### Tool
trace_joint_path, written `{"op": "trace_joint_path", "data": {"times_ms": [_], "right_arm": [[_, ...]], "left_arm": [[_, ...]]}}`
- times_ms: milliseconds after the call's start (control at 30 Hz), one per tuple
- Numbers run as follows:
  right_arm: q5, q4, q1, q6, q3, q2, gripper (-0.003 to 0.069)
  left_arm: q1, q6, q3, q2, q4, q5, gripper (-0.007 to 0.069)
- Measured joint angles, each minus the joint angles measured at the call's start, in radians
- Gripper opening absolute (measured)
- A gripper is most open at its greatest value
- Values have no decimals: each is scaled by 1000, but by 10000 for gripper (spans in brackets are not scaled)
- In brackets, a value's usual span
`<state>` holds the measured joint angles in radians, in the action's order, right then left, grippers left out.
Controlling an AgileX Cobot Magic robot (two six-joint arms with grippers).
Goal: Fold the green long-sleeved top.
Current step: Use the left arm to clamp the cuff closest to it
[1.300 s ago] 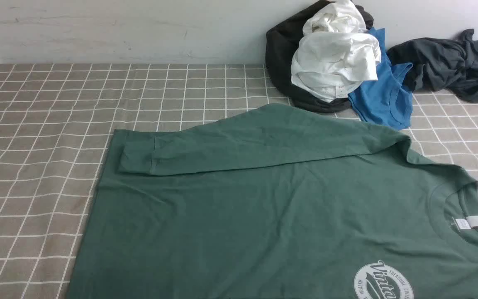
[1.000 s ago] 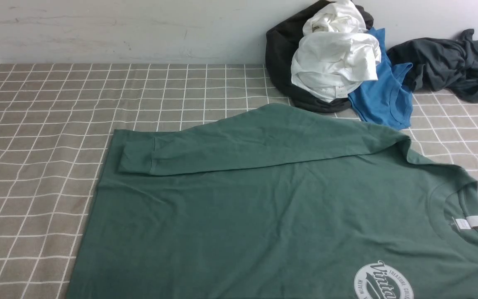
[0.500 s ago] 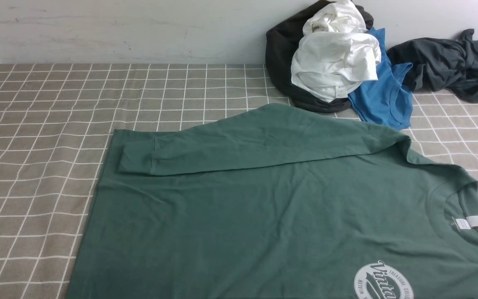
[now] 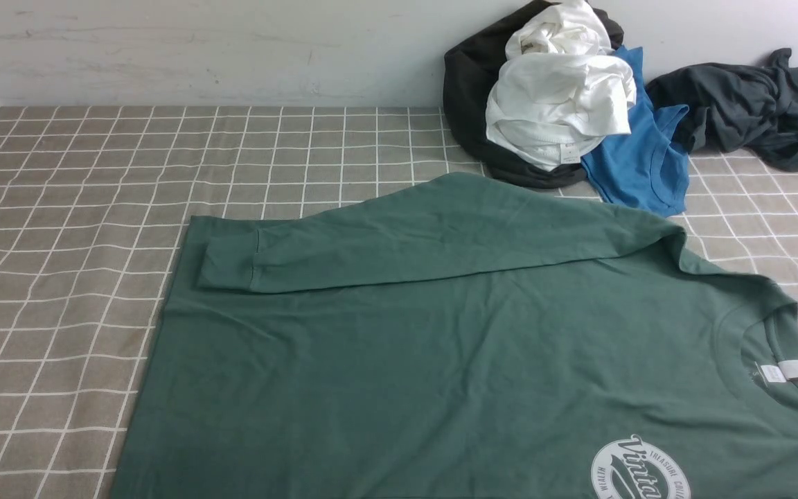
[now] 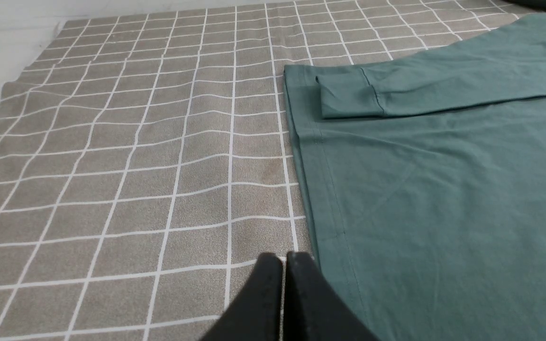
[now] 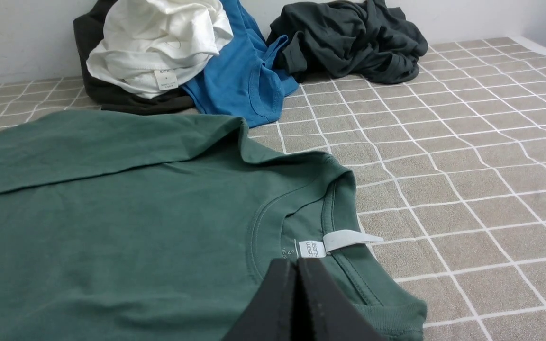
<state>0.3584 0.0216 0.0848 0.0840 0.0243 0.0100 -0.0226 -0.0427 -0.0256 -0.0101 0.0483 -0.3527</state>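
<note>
The green long-sleeved top lies flat on the checked cloth, neck to the right, hem to the left. One sleeve is folded across its far edge, cuff at the left. The white neck tag and round white logo show at the near right. My left gripper is shut and empty, above the cloth just beside the top's hem. My right gripper is shut and empty, in the air, nearer to me than the collar. In the front view only a dark bit at the bottom left corner shows.
A pile of garments sits at the far right by the wall: a white one on a black one, a bright blue shirt and a dark grey-black garment. The grey checked cloth covers the table.
</note>
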Motion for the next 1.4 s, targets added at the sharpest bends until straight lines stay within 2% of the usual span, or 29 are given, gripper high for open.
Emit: {"op": "trace_joint_path", "data": {"times_ms": [200, 300, 333, 400, 433, 500, 533, 567, 600, 700, 800, 967, 1000, 1067, 1100, 1167, 1200, 1267, 1300, 1400], "right_arm": [[0, -14, 0, 11, 0, 0, -15], [0, -146, 0, 15, 0, 0, -15], [0, -146, 0, 16, 0, 0, -15], [1, -363, 0, 42, 1, 0, -15], [1, -363, 0, 44, 1, 0, -15], [11, -652, 0, 86, 2, 0, -15], [8, -721, 0, 86, 1, 0, -15], [7, -736, 0, 86, 1, 0, -15], [7, -829, 0, 85, 0, 0, -15], [-1, -897, 0, 65, 0, 0, -15], [-16, -901, 0, 55, 0, 0, -15], [-94, -901, 0, 34, 2, 0, -15], [-112, -901, 0, 11, 2, 0, -15], [-131, -902, 0, -84, 1, 0, -15], [-131, -902, 0, -84, -1, 0, -15], [-123, -902, 0, -201, -42, -18, -15], [-122, -902, 0, -270, -75, -50, -15], [-122, -902, 0, -344, -132, -96, -15], [-121, -902, 0, -419, -188, -141, -15], [-80, -902, 0, -599, -357, -306, -15]], "left_arm": [[0, 30, 0, 0, 40, 7, -7], [0, 176, 0, 0, 285, 11, -7], [0, 176, 0, 0, 305, 11, -7], [0, 313, -1, 0, 577, 12, -7], [0, 320, -1, 0, 594, 12, -7], [0, 351, -1, 0, 745, 8, -7], [0, 351, -1, 0, 775, 8, -7], [0, 351, -1, 0, 780, 8, -7], [0, 353, -1, 0, 810, 12, -7], [0, 354, -1, 0, 864, 17, -7], [0, 321, -1, 0, 893, 19, -7], [0, 26, 109, 0, 903, -42, -7], [0, -75, 160, 0, 903, -69, -7], [0, -195, 246, 39, 875, -140, -7], [0, -202, 254, 45, 868, -140, -7], [0, -246, 349, 147, 780, -227, -7], [0, -255, 417, 233, 686, -298, -7], [0, -261, 470, 314, 607, -359, -7], [0, -271, 537, 384, 487, -450, -7], [-5, -307, 678, 590, 263, -637, -7]]}}
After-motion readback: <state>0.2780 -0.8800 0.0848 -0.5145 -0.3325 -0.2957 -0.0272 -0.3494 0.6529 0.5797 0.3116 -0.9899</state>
